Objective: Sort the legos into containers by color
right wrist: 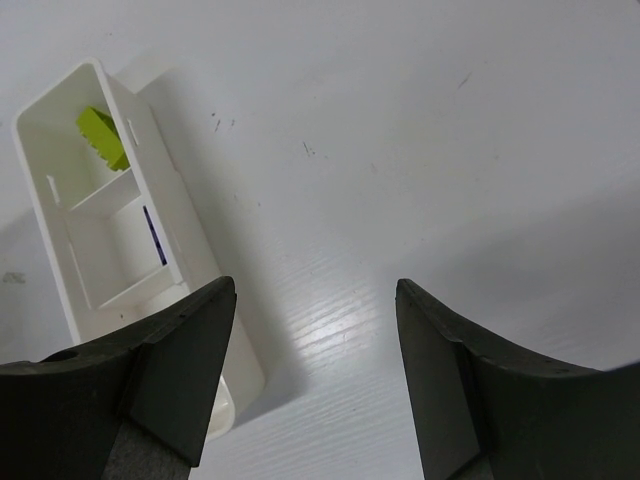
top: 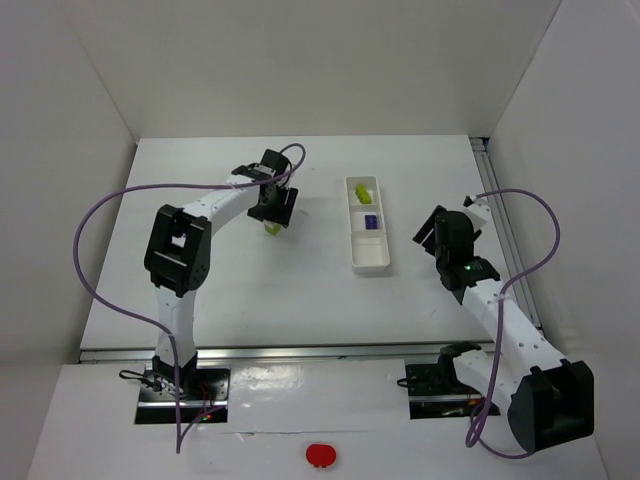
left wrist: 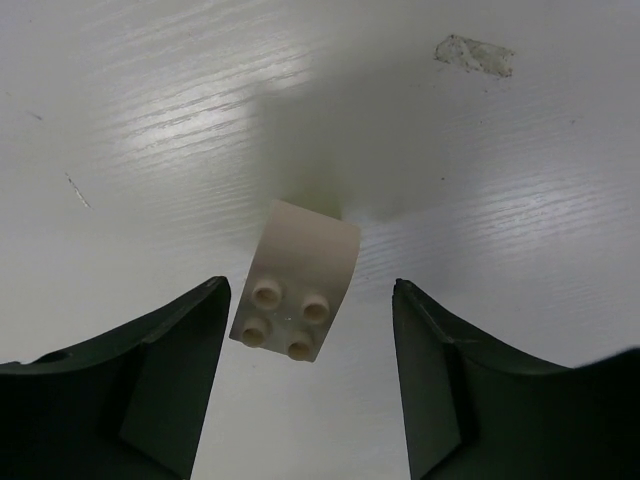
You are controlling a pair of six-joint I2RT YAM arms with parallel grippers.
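The left gripper (left wrist: 307, 300) had its fingers wide either side of the cream brick (left wrist: 305, 255), not touching it. The right gripper (right wrist: 315, 300) hung beside the tray (right wrist: 185, 235), fingers wide apart, holding nothing.

No writing, label, brand, number or sign can be read in any of the three views; the tray (top: 369, 258) and the cream brick (left wrist: 297, 281) show plain, unmarked surfaces, and the table only scuffs and scratches. A small green light (top: 467, 268) glows on the right arm; a red spot (top: 321, 455) sits at the near edge; neither carries legible lettering.
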